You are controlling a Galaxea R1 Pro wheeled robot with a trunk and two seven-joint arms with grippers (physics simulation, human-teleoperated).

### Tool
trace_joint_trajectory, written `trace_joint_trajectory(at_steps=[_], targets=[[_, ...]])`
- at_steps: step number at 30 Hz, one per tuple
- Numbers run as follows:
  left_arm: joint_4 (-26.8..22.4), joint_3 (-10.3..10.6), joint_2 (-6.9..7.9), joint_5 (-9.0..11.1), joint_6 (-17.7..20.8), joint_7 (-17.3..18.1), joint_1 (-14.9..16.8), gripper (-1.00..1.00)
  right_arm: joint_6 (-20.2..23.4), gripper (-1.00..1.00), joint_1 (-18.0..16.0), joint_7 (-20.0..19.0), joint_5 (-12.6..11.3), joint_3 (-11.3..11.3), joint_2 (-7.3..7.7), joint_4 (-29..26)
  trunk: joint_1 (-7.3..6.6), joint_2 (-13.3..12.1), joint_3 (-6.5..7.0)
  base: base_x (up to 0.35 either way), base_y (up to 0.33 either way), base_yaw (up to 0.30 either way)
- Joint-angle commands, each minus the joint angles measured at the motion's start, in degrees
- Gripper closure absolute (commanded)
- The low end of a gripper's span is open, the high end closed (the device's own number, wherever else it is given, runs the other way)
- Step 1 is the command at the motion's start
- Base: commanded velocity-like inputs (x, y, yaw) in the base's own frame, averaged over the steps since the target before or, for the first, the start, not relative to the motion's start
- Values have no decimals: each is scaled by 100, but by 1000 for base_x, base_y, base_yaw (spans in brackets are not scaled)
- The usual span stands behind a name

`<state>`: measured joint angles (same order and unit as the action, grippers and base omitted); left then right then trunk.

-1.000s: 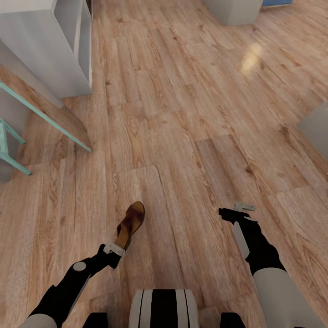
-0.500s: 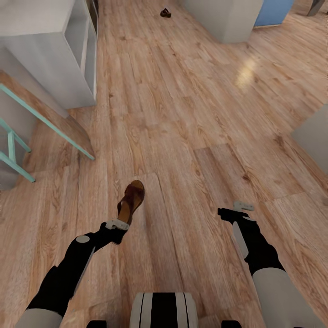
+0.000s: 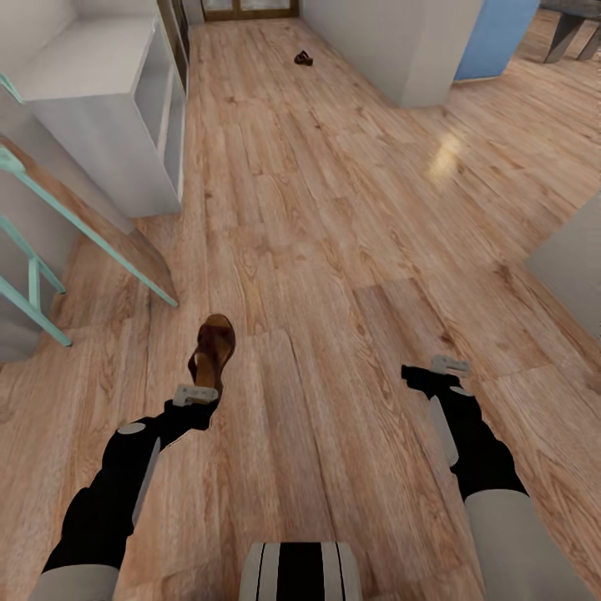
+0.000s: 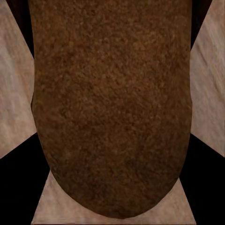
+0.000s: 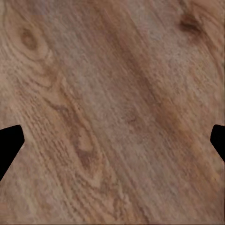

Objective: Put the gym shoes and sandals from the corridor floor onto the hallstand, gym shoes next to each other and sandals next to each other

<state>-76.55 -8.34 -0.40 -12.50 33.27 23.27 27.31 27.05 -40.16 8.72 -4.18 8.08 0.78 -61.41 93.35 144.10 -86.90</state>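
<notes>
Brown leather sandal (image 3: 211, 355) pinched at heel by our left fingers (image 3: 195, 394), held clear of corridor floor (image 3: 334, 250) for carrying. Right fingers (image 3: 442, 367) spread, empty. Second sandal (image 3: 303, 58) far ahead; hallstand (image 3: 108, 125) left.

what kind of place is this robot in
Most likely a home corridor: long wood-plank flooring, a pale grey shelf unit along one wall, and a loose brown shoe lying far down the hall.
</notes>
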Motion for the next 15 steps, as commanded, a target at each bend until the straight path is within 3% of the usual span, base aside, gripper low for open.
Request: trace_joint_trajectory(at_steps=[1, 4, 5, 6, 15], targets=[[37, -142, -28, 4, 30, -162, 3, 100, 22, -100, -1, 35, -48, -97, -7, -254, -3, 0, 19, 0, 0, 0], [66, -164, -106, 9, 30, -200, 3, 100, 20, -100, -1, 34, -48, -144, -12, -282, -11, -4, 85, 0, 0, 0], [244, -166, -307, 20, 28, -222, -5, 100, 4, -100, -1, 42, -48, -173, -15, -299, -13, -6, 115, 0, 0, 0], [299, -164, -355, 20, 26, -224, -6, 100, 3, -100, -1, 42, -48, -174, -15, -297, -16, -7, 145, 0, 0, 0], [434, -167, -441, 24, 13, -227, -6, 100, -34, -100, -1, 40, -48, -319, -15, -292, -39, -19, 426, 0, 0, 0]])
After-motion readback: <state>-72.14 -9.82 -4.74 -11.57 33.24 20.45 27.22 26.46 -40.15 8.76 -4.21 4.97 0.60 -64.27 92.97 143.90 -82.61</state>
